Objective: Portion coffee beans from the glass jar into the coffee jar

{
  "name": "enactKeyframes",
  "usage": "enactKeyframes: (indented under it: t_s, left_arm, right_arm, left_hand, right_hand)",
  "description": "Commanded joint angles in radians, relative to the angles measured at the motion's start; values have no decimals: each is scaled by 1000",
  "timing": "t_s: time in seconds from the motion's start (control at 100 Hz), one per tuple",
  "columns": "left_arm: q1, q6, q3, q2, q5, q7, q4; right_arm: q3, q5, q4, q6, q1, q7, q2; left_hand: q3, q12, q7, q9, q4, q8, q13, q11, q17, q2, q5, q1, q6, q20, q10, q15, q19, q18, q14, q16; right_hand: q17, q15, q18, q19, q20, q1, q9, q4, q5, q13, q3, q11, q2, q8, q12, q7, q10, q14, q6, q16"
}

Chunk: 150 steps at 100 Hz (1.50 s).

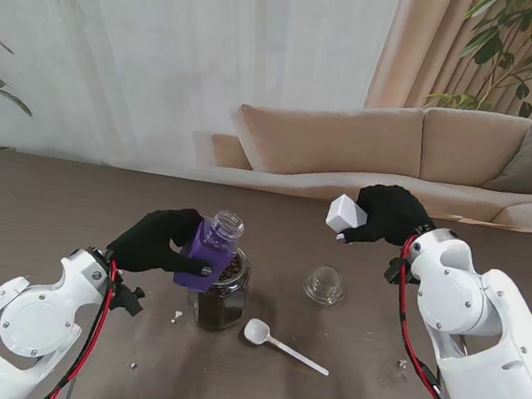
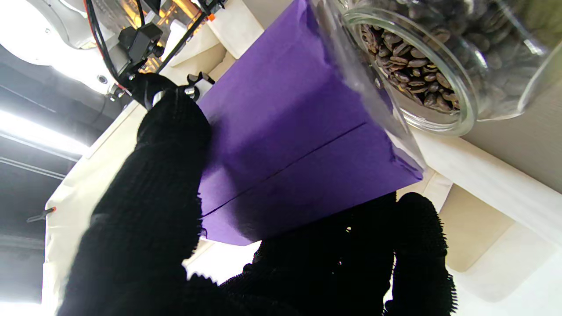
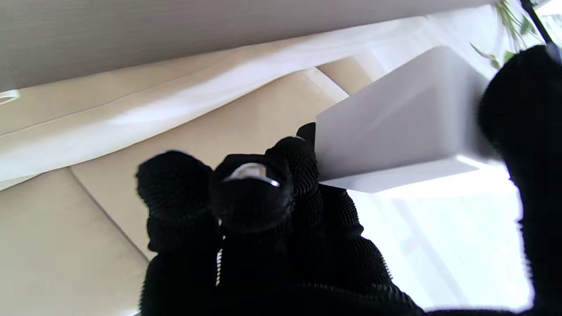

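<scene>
Dark wood table (image 1: 29,223): bean jar (image 1: 223,299) dead center, white scoop (image 1: 281,345) at 4 o'clock, glass lid (image 1: 324,286) at 2.

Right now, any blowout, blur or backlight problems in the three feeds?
Stand view: evenly lit and sharp, soft shadows under the glass jar of coffee beans. Left wrist view: glare blown out at the bright edge, black-gloved left hand underexposed, purple-labelled clear jar filling the frame up close. Right wrist view: strong window backlight, right hand near-silhouette, white faceted lid soft at its edges.
</scene>
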Motion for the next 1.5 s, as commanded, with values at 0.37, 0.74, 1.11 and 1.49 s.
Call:
enactKeyframes:
  t_s: [0.37, 0.74, 1.11, 1.49]
  left_arm:
    - [-62, -2, 48, 3, -33, -56, 31]
    - [-91, -3, 72, 6, -47, -79, 45]
    - [-106, -9, 83, 8, -50, -88, 55]
    - [-108, -10, 88, 6, -50, -84, 57]
  right_arm:
    - [-104, 102, -165, 61, -10, -36, -37]
    - [-189, 125, -194, 89, 4, -41, -43]
    - [-227, 100, -192, 91, 27, 9, -32]
    - [-262, 28, -185, 67, 39, 13, -28]
  left_hand:
    - [356, 27, 394, 86, 63, 64, 19, 75, -35, 117, 96, 187, -45, 32, -71, -2, 46, -57, 35, 17]
    - [358, 28, 395, 86, 64, 64, 19, 75, -35, 117, 96, 186, -46, 33, -72, -2, 46, -58, 35, 17]
    - [359, 29, 395, 88, 64, 63, 20, 75, -35, 116, 96, 185, -47, 33, -73, -2, 46, -58, 34, 17]
    - [362, 30, 395, 88, 64, 62, 21, 75, -35, 114, 97, 186, -46, 33, -73, -1, 47, -60, 32, 18]
  right_hand:
    - [-154, 11, 19, 44, 10, 197, 30, 61, 203, 7, 102, 9, 119, 129, 33, 183, -97, -1, -332, 8]
    - [-154, 12, 23, 44, 10, 198, 30, 62, 203, 7, 100, 7, 121, 129, 33, 183, -94, 1, -328, 8]
    - [-156, 13, 23, 45, 11, 196, 30, 63, 202, 7, 98, 6, 127, 130, 33, 182, -95, -1, -327, 8]
    - [-151, 18, 18, 44, 9, 192, 31, 62, 201, 8, 100, 7, 124, 131, 32, 182, -98, -6, -332, 9]
